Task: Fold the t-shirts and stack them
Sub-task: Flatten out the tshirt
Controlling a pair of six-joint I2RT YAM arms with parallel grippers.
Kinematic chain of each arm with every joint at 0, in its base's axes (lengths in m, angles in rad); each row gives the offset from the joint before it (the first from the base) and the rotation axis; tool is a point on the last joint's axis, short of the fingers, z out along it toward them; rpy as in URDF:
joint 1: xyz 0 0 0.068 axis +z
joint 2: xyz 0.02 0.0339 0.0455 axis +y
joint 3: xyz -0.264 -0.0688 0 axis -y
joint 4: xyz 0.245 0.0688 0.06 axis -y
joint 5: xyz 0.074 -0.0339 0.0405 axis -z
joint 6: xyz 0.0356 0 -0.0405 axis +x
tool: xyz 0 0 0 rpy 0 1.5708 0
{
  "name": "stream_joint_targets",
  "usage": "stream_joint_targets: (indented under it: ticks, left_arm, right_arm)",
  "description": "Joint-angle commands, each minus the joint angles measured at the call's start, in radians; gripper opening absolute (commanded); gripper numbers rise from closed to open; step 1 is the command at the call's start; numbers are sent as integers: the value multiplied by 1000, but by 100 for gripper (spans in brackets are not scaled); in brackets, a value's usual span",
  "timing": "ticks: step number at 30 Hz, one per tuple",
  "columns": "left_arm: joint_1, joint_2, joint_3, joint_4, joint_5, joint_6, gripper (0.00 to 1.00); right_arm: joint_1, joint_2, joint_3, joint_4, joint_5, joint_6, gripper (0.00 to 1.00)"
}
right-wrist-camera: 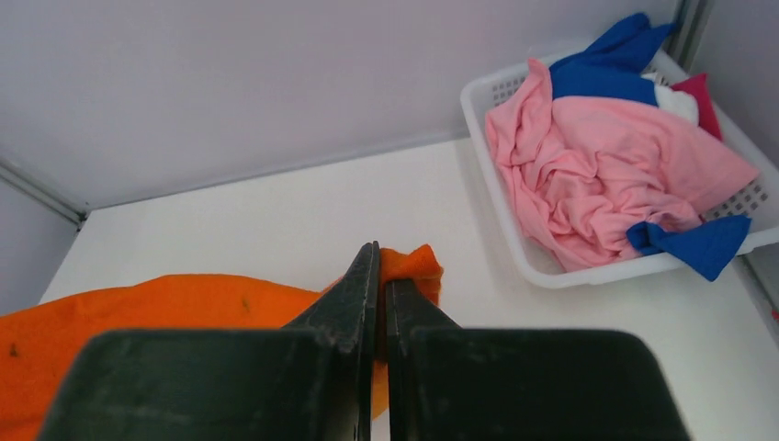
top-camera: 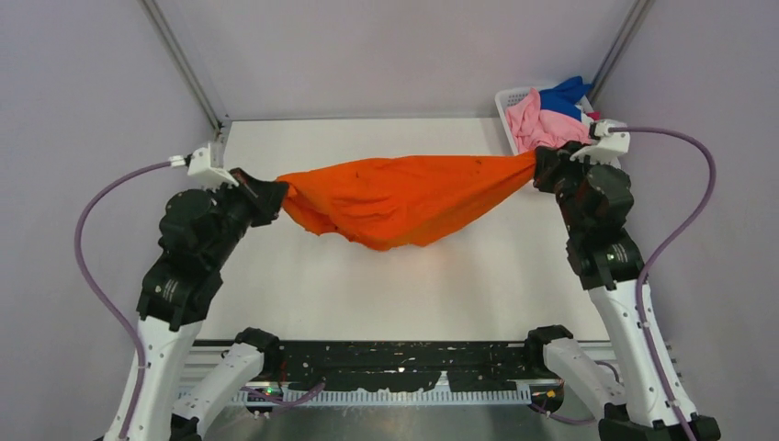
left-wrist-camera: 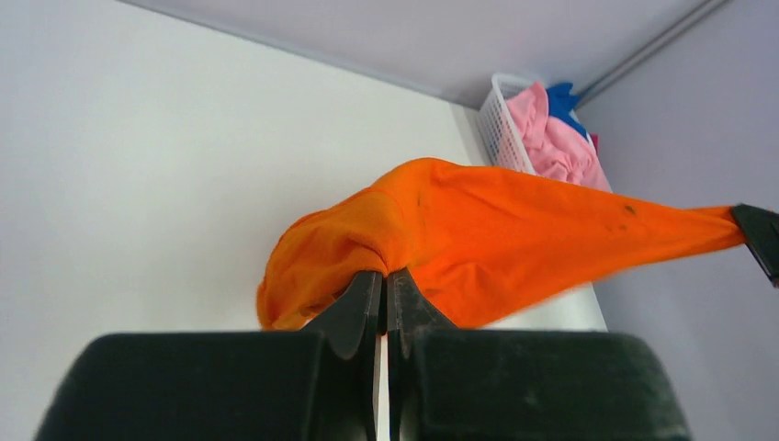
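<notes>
The orange t-shirt (top-camera: pixel 404 197) hangs stretched between my two grippers above the white table (top-camera: pixel 367 294), sagging in the middle. My left gripper (top-camera: pixel 278 190) is shut on its left end; in the left wrist view the cloth (left-wrist-camera: pixel 496 239) bunches at my gripper (left-wrist-camera: pixel 386 276). My right gripper (top-camera: pixel 540 158) is shut on its right end; in the right wrist view a fold of orange cloth (right-wrist-camera: pixel 409 265) sticks out at my gripper (right-wrist-camera: pixel 378 255). Pink (top-camera: pixel 536 124) and blue (top-camera: pixel 562 96) t-shirts lie in the basket, with a magenta one (right-wrist-camera: pixel 698 96) under them.
The white mesh basket (top-camera: pixel 507 99) stands at the table's back right corner, just behind my right gripper; it also shows in the right wrist view (right-wrist-camera: pixel 496 184). Grey walls enclose the table on three sides. A black rail (top-camera: pixel 386 354) runs along the near edge.
</notes>
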Motion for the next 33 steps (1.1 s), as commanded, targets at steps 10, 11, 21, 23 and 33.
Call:
stream_joint_targets:
  ticks: [10, 11, 21, 23, 33]
  left_arm:
    - [5, -234, 144, -11, -291, 83, 0]
    - [5, -242, 157, -8, -289, 84, 0]
    - [5, -204, 161, -83, -333, 72, 0]
    - [5, -151, 130, -103, -370, 71, 0]
    - [205, 335, -118, -14, -143, 39, 0]
  right_arm:
    - [-6, -249, 136, -16, 39, -93, 5]
    - [-6, -262, 148, -29, 14, -93, 5]
    - [-6, -299, 214, -138, -51, -59, 5]
    - [-6, -261, 199, -158, -29, -39, 5]
    - [-6, 219, -4, -2, 3, 33, 5]
